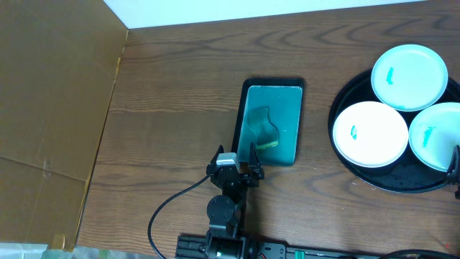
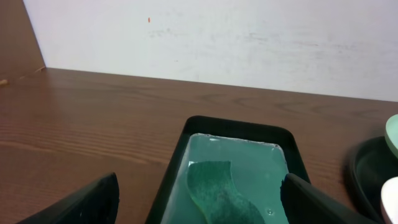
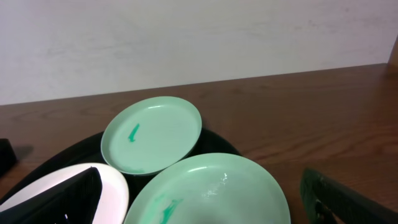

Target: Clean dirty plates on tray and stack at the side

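Three white plates with teal smears lie on the round black tray point(image 1: 363, 175) at the right: one at the back point(image 1: 409, 77), one at the left point(image 1: 370, 133), one at the right point(image 1: 436, 135). My left gripper point(image 1: 238, 162) is open and empty, hovering at the near end of the rectangular black tray point(image 1: 240, 115), just short of a green sponge point(image 1: 264, 132). In the left wrist view the sponge point(image 2: 217, 193) lies between the open fingers point(image 2: 199, 208). My right gripper point(image 3: 202, 199) is open above the right plate point(image 3: 211, 193); the back plate point(image 3: 152, 134) lies beyond it.
The rectangular tray has a teal, wet-looking inside point(image 2: 249, 168). A cardboard panel point(image 1: 50, 108) covers the table's left side. A white wall point(image 2: 217, 43) stands behind the table. The left arm's cable point(image 1: 169, 208) curves toward the near table edge.
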`<state>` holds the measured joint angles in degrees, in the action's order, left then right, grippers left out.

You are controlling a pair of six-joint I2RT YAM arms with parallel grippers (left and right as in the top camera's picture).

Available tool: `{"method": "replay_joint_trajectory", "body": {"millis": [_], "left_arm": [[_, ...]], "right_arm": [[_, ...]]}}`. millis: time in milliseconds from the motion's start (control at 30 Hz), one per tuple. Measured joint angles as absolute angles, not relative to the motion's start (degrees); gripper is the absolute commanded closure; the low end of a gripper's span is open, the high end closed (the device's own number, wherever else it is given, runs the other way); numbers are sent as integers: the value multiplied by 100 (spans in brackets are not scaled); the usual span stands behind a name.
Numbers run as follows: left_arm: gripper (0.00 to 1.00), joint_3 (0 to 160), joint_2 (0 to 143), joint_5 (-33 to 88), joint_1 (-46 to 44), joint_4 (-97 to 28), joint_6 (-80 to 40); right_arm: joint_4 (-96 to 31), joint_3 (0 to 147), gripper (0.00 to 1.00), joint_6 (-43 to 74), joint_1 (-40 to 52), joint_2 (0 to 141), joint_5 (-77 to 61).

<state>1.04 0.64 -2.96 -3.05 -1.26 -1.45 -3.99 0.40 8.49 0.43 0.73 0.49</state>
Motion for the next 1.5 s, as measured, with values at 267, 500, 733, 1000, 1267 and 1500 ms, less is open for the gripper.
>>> {"method": "replay_joint_trajectory", "body": {"millis": [267,500,733,1000,1267,1500], "left_arm": [[17,104,64,-296,-305,-126,-145],[17,104,64,-296,-305,-126,-145],[17,104,64,-296,-305,-126,-145],[17,104,64,-296,-305,-126,-145],[17,86,71,-290,-305,137,-198],[17,38,95,134,-305,1944,-473]], "right_arm": [[-399,40,1,851,43,73,49],[-399,38,1,851,43,73,49],[-401,38,1,851,43,73,49],[-399,38,1,851,43,73,49],[-399,38,1,851,43,73,49],[-395,40,1,849,43,73,49]]}}
